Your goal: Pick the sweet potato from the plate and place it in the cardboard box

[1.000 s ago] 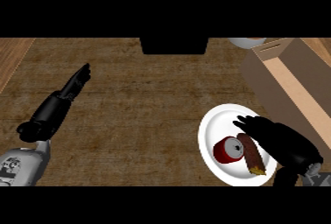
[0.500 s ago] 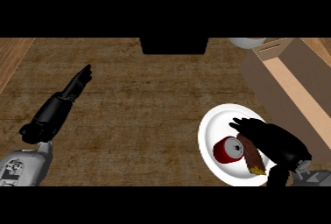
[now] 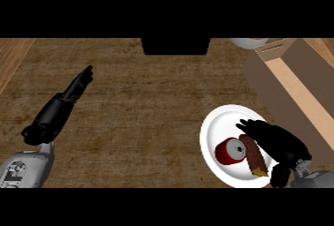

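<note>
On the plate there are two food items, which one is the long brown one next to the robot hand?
That is the sweet potato, lying lengthwise under the right robot hand on the white plate. The other item is round and red, farther left.

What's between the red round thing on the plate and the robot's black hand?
The sweet potato. In the head view it lies on the plate between the red round thing and the right hand.

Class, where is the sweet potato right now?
In the head view the sweet potato lies on the white plate at lower right, beside a red round item, with the right hand at it.
</note>
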You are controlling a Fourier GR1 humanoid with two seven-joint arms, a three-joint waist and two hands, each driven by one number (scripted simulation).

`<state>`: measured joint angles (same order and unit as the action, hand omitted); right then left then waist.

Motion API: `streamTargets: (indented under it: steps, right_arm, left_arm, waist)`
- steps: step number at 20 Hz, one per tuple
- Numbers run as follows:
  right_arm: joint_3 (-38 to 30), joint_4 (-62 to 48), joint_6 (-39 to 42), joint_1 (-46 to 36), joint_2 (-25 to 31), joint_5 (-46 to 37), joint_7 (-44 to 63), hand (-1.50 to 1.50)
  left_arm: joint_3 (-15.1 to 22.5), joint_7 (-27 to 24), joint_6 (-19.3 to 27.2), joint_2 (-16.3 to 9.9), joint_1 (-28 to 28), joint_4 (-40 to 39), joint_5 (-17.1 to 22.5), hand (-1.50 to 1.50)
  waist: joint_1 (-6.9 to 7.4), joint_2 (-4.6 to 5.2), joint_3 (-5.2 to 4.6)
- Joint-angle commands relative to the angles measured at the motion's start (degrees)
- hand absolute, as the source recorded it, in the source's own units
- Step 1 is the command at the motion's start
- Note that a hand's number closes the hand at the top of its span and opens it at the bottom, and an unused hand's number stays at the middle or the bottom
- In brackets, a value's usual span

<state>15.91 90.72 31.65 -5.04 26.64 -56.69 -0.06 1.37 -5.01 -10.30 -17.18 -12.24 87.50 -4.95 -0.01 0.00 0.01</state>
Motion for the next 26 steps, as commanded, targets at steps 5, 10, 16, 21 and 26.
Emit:
streamTargets:
  steps: [5,10,16,21,26]
  right_arm:
    - [-1.0,-4.7,-1.4,0.4,0.1,-3.4,-7.2,1.50]
    - [2.9,-13.8,-14.7,-4.0,-5.7,-7.5,-11.8,1.50]
    - [-2.4,-20.3,-16.4,-13.0,-13.4,-8.1,-4.4,1.50]
    - [-10.1,-27.2,-17.9,-26.5,-26.1,-8.6,16.2,1.50]
    - [-11.9,-39.4,-32.3,-37.9,-26.5,-11.7,16.2,1.50]
  left_arm:
    - [-0.6,2.4,-1.3,2.5,1.0,2.9,-1.7,0.00]
    - [-2.9,2.6,-2.4,0.9,0.2,2.5,0.0,0.00]
    - [-1.7,0.8,-2.3,2.2,-0.4,1.9,-1.6,0.00]
    - [0.1,0.4,-2.3,3.3,-2.5,-0.6,-2.7,0.00]
    - [-1.7,0.9,-3.5,2.2,-3.6,-0.4,-1.2,0.00]
  waist:
    - [-0.01,-0.03,0.00]
    - [0.52,0.14,0.04]
    - [1.45,0.37,0.06]
    - [3.20,1.16,0.04]
    - [3.29,1.06,0.06]
